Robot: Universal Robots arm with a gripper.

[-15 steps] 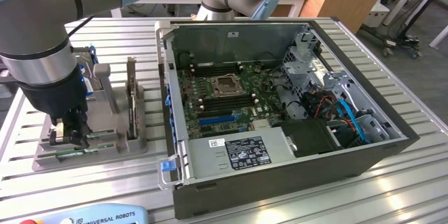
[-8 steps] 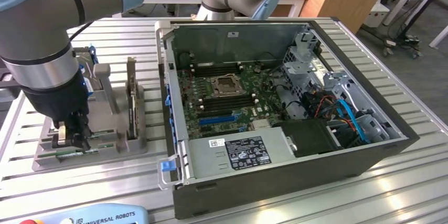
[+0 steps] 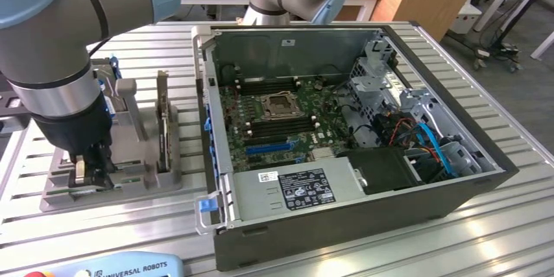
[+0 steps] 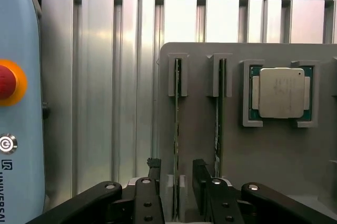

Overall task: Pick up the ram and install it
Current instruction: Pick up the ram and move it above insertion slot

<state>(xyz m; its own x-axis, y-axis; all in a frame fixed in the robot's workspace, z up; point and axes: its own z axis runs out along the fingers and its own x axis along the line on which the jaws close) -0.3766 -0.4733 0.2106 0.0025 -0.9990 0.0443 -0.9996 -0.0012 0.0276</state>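
1. Straddling the ram with the gripper, holding the jaws apart on either side and clamping nothing, going by the slivers of gap beside the stick.
2. Finding the ram standing on edge in a slot of the gray holder, just beside its twin, the second ram, with the processor chip seated in a pocket further along.
3. Seeing the same from the exterior view: the gripper sunk low into the holder, well apart from the open computer case on the exterior view's right.
4. Judging the step in hand to be the grasp, and so calling for:
   - centring on the thin board, so that both pads are meeting it together;
   - squaring up to its flat faces rather than its edge;
   - pressing gently, the board looking thin and easily bent.
5. Minding the second ram, lying close to one finger and leaving little room there.
6. Failing to make out:
   - how far down the stick the fingers are reaching;

   - most of the teach pendant, cut off at the frame's edge.
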